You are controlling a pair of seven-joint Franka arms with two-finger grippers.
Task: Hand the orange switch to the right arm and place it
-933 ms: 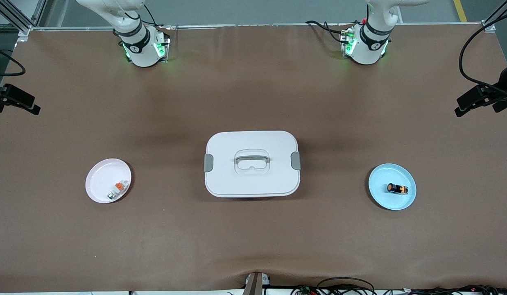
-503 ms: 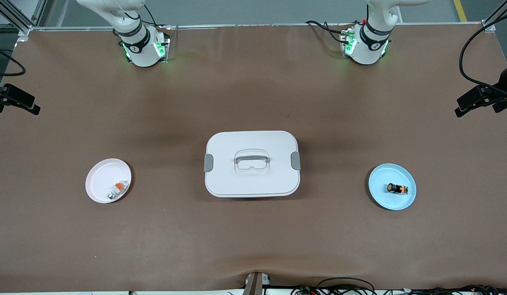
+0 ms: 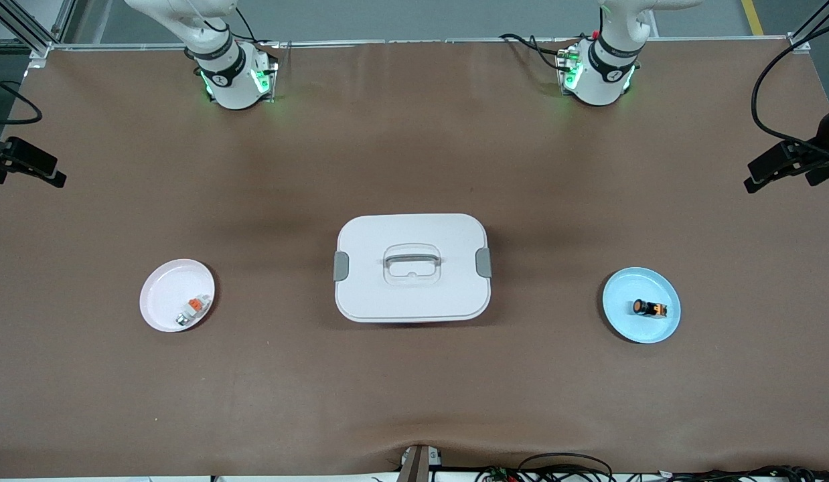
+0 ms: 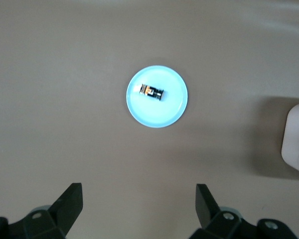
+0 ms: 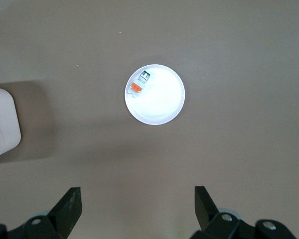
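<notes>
The orange switch (image 3: 649, 308) (image 4: 152, 91), a tiny black and orange cylinder, lies on its side on a light blue plate (image 3: 622, 294) (image 4: 169, 107) toward the left arm's end of the table. High over the table near that plate hangs my left gripper (image 4: 138, 194), open and empty. My right gripper (image 5: 137, 194) is also open and empty, high over the table near a white plate (image 3: 163, 294) (image 5: 162, 104) toward the right arm's end. Both hands show at the sides of the front view, as do the arm bases.
A small white-grey block with an orange tab (image 3: 193, 309) (image 5: 138, 83) lies on the white plate. A white lidded box (image 3: 412, 268) with a handle and grey clips stands mid-table between the two plates. My black grippers hang at the table's ends.
</notes>
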